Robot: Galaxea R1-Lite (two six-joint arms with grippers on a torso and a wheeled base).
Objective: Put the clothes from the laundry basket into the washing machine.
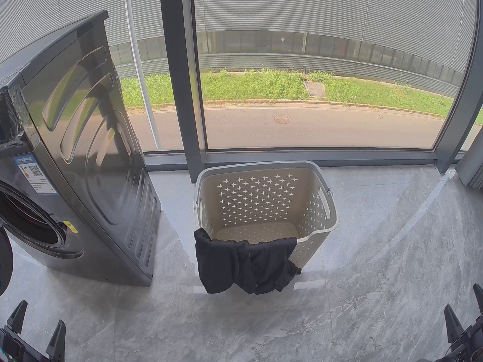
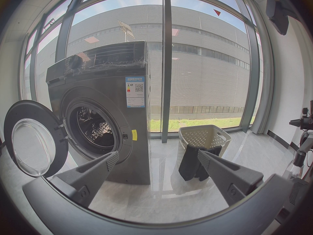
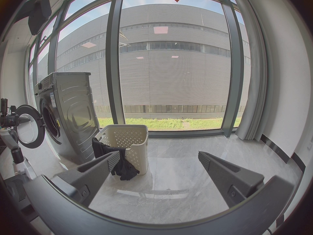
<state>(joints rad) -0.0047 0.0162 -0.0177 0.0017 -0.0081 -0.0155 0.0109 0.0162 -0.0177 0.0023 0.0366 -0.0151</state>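
Grey washing machine [image 1: 90,152] fills the head view's left, its door [image 2: 32,141] swung open. Bare floor [image 1: 382,257] surrounds the white laundry basket [image 1: 314,197] at centre. Black clothes [image 1: 241,265] drape over the basket's near rim. In the bottom corners, left pincer [image 1: 39,323] and right pincer [image 1: 463,305] gape wide, holding nothing.

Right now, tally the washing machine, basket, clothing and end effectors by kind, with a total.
Washing machine: 1
Laundry basket: 1
Black clothing bunch, draped over the basket's rim: 1
End effectors: 2 (left end effector, right end effector, both open)
Total: 5
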